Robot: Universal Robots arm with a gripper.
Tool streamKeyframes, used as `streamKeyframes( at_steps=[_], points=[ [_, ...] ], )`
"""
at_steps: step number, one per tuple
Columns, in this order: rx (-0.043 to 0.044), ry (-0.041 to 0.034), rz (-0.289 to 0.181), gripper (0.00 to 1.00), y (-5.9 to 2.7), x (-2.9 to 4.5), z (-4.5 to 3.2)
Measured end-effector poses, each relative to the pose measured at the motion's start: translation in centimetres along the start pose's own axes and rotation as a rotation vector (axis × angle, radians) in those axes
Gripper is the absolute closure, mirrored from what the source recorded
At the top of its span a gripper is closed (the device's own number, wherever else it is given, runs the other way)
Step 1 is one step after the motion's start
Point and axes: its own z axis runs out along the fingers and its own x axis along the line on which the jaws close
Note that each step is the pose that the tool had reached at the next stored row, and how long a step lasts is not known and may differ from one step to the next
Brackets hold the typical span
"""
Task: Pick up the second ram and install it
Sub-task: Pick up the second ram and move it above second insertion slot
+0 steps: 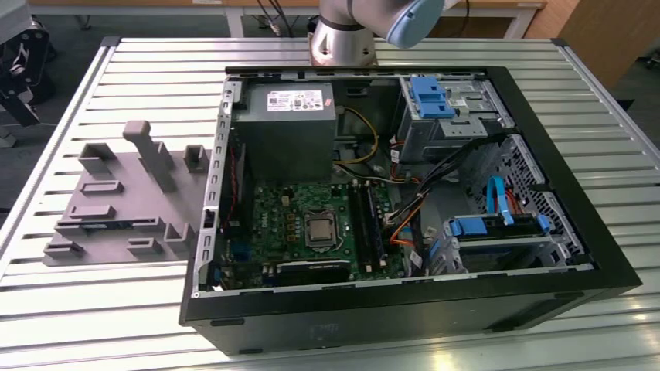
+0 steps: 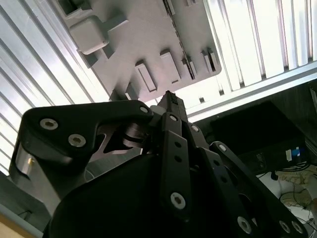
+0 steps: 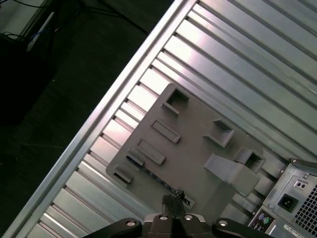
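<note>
Robot gripper (image 3: 173, 197) hanging well above a grey fixture plate (image 3: 198, 158) on a slatted metal table (image 3: 237, 54), as shown in the first wrist view. Its two fingers look pressed together with nothing between them. The second ram (image 3: 148, 172) is a thin dark strip flecked with blue. It stands on edge in a slot of the plate, and one end of it meets the fingertips in the picture. In the exterior view the plate sits at the exterior view's left, just beside an open computer case (image 1: 413, 309). A green motherboard (image 1: 299, 209) lies on the case floor, and long black memory slots (image 1: 366, 224) run beside its square silver chip. The work appears to be at the approach for the pick, with nothing grasped yet. To do this well, the fingers would need to part before descending. They should straddle the board across its flat faces near mid-length, with the wrist squared to the slot so the stick is not twisted. A straight pull along the slot walls looks safest, because the board is thin and stiff. The raised blocks on the plate stand near and call for clearance.
</note>
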Motion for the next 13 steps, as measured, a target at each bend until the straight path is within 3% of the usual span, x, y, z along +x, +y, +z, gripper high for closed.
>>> streamKeyframes(
  at_steps=[6,13],
  points=[
    [0.0,0.0004,-0.014,0.89,0.0,0.01,0.01],
    [-0.0004,0.0045,-0.108,0.89,0.01,0.07,0.01]
  ],
)
